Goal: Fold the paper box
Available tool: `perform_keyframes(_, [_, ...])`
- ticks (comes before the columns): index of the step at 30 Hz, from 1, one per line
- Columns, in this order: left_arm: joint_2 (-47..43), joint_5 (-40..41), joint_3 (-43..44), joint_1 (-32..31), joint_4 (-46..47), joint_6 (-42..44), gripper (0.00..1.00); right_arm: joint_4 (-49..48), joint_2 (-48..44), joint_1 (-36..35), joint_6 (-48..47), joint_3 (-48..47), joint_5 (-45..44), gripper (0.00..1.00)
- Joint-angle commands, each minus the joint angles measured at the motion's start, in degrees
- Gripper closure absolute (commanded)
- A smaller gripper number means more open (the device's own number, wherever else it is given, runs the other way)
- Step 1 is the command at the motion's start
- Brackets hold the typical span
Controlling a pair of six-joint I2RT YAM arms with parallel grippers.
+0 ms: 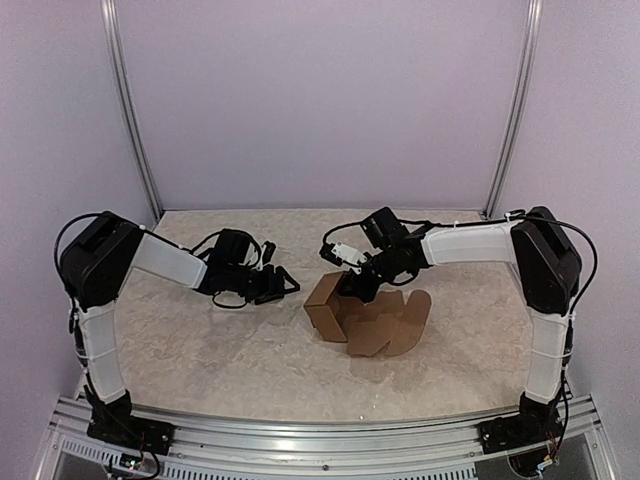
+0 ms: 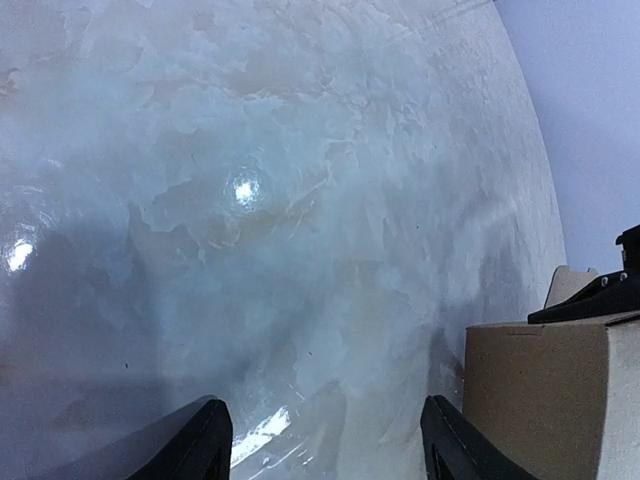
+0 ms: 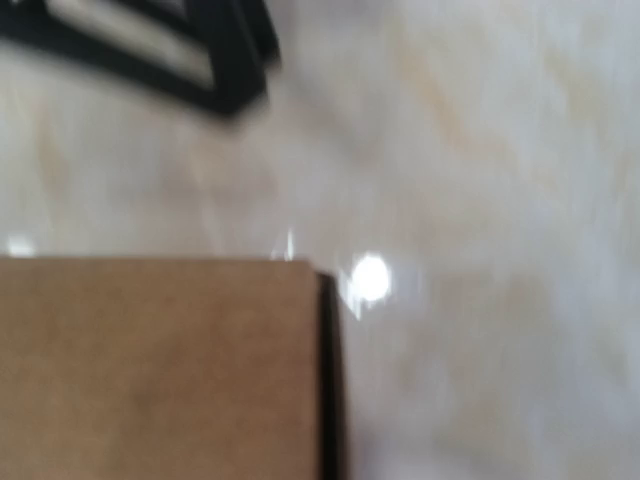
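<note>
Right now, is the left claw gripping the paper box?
No: the left claw stands open over the table, and the paper box sits off to one side of it, untouched.

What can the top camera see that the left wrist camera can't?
Only the top view: the rounded flaps of the paper box and the metal rail at the near edge. Only the left wrist view: the left tool close up, open and empty, plus shiny light spots. Both: the box's plain brown side and the marbled table.

no text, label, brand, number or sign can be read; the paper box [image 1: 372, 325] is seen with plain brown faces.
</note>
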State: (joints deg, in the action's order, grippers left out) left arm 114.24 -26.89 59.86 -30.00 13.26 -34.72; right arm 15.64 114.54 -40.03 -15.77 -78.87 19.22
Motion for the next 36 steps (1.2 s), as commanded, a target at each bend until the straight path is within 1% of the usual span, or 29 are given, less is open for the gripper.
perform_keyframes(1, [-2.9,1.8,-2.3,-0.4,-3.1,2.2,0.36,23.1,1.3,-1.1,-7.4,-1.5,-7.5,1.0])
perform_keyframes(4, [-4.6,2.4,-4.1,-0.4,-3.5,2.7,0.36,32.6,3.4,-2.2,-11.1,-3.4,-12.5,1.0])
perform_keyframes(7, [-6.6,3.2,-5.6,-0.4,-3.8,3.4,0.36,38.6,4.7,-3.6,-13.7,-3.8,-18.4,1.0])
perform_keyframes(12, [-8.5,4.1,-7.6,-0.5,-3.8,4.0,0.36,46.2,5.9,-6.3,-14.6,-6.3,-24.4,1.0])
perform_keyframes(16, [-9.6,4.4,-8.7,-0.5,-3.3,4.4,0.36,50.9,5.0,-8.2,-14.0,-10.7,-29.1,1.0])
perform_keyframes(17, [-9.7,4.4,-8.9,-0.5,-3.1,4.4,0.36,50.6,4.4,-8.6,-13.8,-11.5,-29.3,0.99])
perform_keyframes(18, [-9.8,4.4,-9.2,-0.5,-2.8,4.4,0.36,49.9,3.8,-8.8,-13.6,-11.5,-29.0,0.94])
perform_keyframes(21, [-10.0,4.1,-10.3,-0.6,-1.3,4.0,0.36,47.3,2.4,-8.9,-13.5,-9.9,-25.2,0.86])
perform_keyframes(25, [-10.3,3.7,-11.8,-0.8,0.6,3.8,0.36,38.8,-1.6,-8.8,-13.6,-4.4,-22.2,0.79])
perform_keyframes(31, [-10.9,3.2,-13.1,-1.2,2.3,3.4,0.36,29.4,-6.8,-8.8,-14.5,1.3,-18.7,0.75])
perform_keyframes(36, [-10.3,2.4,-13.2,-2.5,4.1,2.6,0.36,24.5,-8.6,-8.9,-13.5,3.3,-15.7,0.75])
